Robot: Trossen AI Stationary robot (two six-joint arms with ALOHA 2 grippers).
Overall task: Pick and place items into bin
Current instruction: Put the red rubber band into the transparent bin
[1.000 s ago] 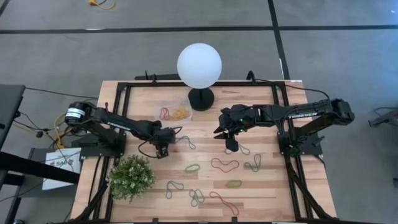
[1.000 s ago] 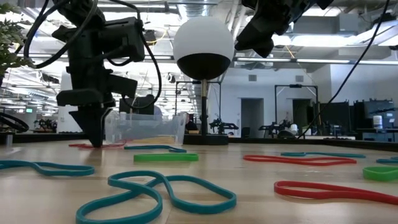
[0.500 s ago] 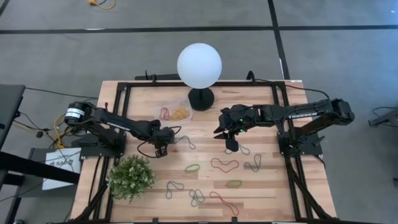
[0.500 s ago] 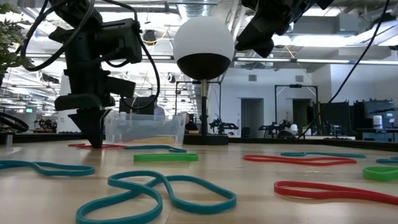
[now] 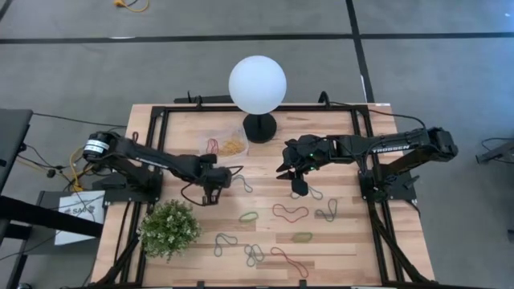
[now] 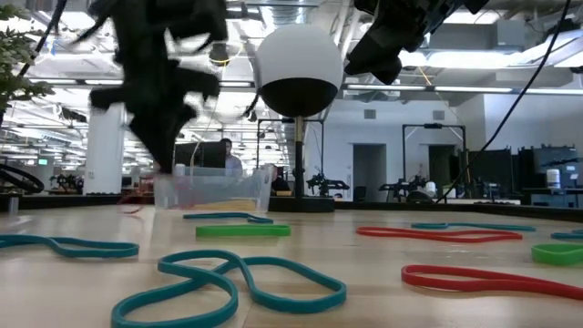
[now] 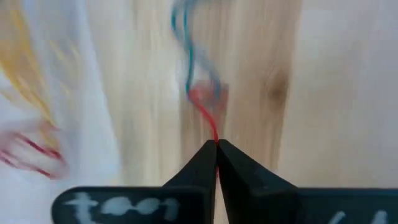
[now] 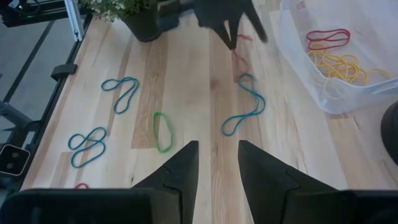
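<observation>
Red band hangs lengthwise from the left fingers, pinched tight; right fingers spread, empty.

Red band, clear bin

The left gripper has been closed on a red rubber band, its fingers now pinched together where they stood parted a second ago. It has been lifted off the desk and shifted slightly right, toward the clear bin. The band has been drawn up from the desk, only part of it left trailing below.
</observation>
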